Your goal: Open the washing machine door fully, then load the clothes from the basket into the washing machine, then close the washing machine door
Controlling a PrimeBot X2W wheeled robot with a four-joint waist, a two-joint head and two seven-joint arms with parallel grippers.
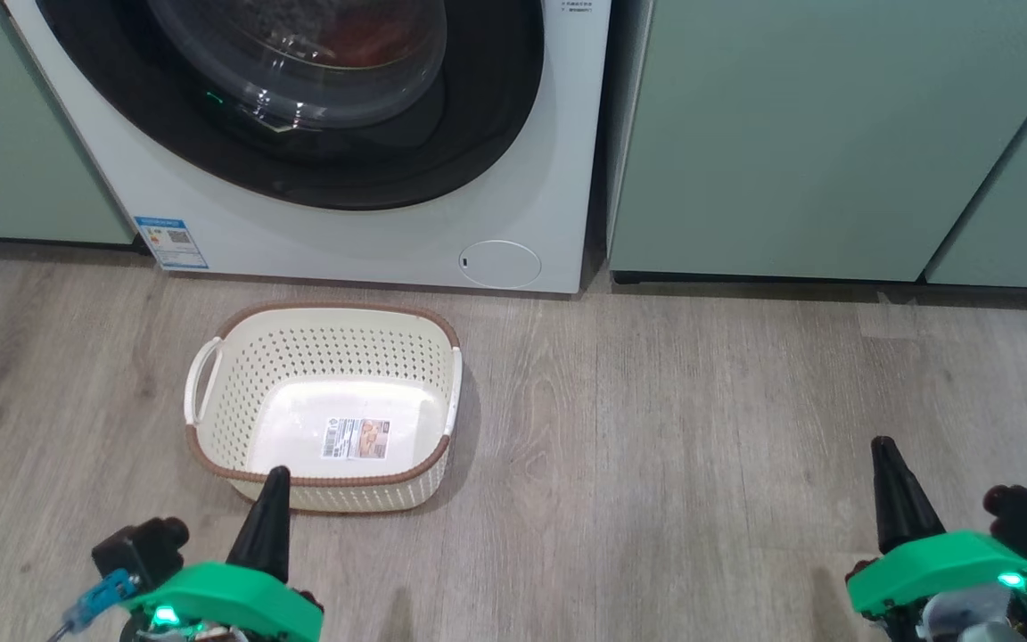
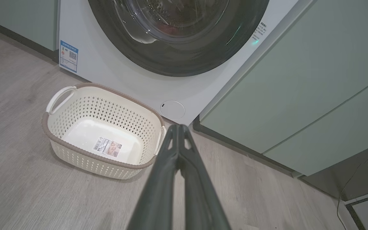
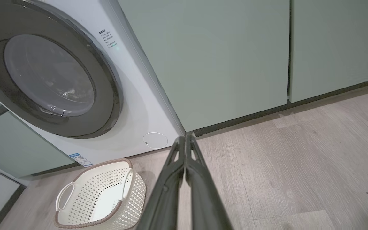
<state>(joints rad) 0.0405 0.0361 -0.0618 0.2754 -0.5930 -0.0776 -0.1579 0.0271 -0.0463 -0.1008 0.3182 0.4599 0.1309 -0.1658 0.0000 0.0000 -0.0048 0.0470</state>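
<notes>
washing machine door (image 1: 299, 174) shut with red clothes (image 1: 362, 43) behind the glass, basket (image 1: 326, 357) on the floor (image 1: 674, 446), left hand (image 1: 276, 477) and right hand (image 1: 883, 448) clenched on nothing

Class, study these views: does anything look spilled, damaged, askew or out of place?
Nothing stands out. The basket sits upright and empty on the floor before the washing machine; its door looks shut, something reddish behind the glass. No spill or damage shows.
</notes>
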